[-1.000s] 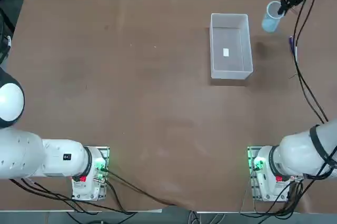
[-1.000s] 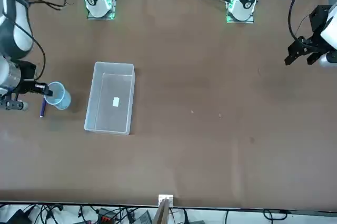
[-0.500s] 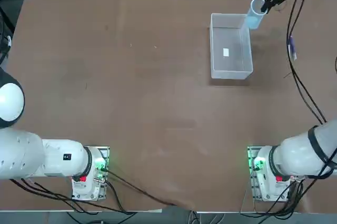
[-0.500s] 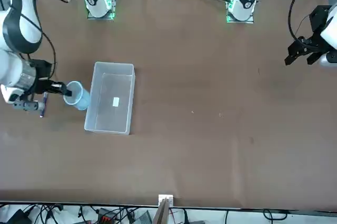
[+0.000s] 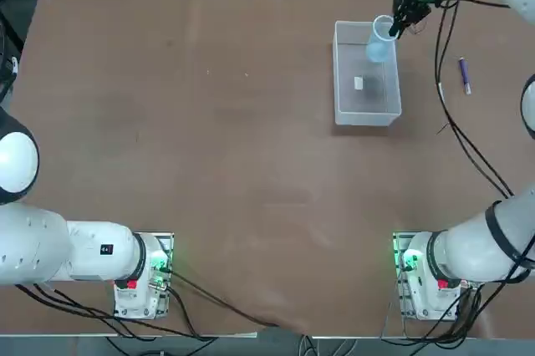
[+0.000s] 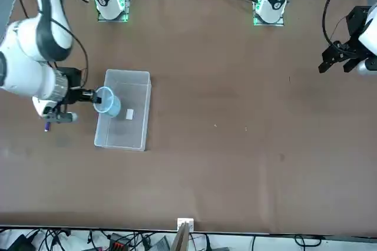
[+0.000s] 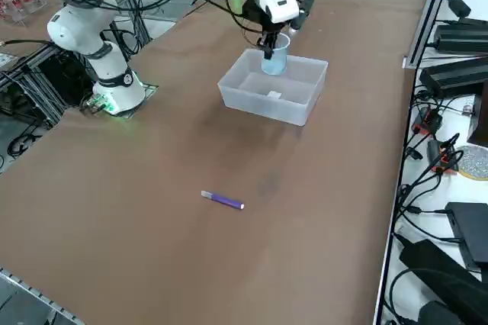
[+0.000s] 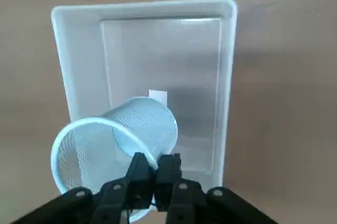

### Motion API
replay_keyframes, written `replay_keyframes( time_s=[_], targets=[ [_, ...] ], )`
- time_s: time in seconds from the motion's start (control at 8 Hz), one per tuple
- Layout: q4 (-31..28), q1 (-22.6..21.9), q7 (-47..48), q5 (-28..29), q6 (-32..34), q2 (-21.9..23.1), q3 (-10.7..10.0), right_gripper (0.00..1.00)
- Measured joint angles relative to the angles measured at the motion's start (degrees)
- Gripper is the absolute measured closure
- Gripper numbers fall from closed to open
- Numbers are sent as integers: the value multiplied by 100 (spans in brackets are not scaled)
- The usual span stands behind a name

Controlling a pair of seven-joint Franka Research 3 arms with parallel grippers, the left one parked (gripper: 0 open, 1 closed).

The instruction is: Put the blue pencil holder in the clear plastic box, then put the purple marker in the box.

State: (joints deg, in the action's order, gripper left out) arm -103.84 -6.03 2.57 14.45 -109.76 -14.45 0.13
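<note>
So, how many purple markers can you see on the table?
1. The purple marker lies flat on the table, on the robot's right of the clear plastic box, apart from it. None seems hidden.

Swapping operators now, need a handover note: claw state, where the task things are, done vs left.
Right claw: shut on the rim of the blue pencil holder, holding it tilted in the air over the clear plastic box.
Purple marker: lying on the table to the robot's right of the box, untouched.
Done: holder picked up and brought over the box.
Left: lower and release the holder in the box, then fetch the marker and put it in too.
</note>
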Motion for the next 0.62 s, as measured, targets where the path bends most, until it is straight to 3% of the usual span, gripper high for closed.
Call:
replay_keyframes(
  time_s=[0.62],
  targets=[
    [-817, -549, 263, 18, -1360, -211, 3, 95]
  ],
)
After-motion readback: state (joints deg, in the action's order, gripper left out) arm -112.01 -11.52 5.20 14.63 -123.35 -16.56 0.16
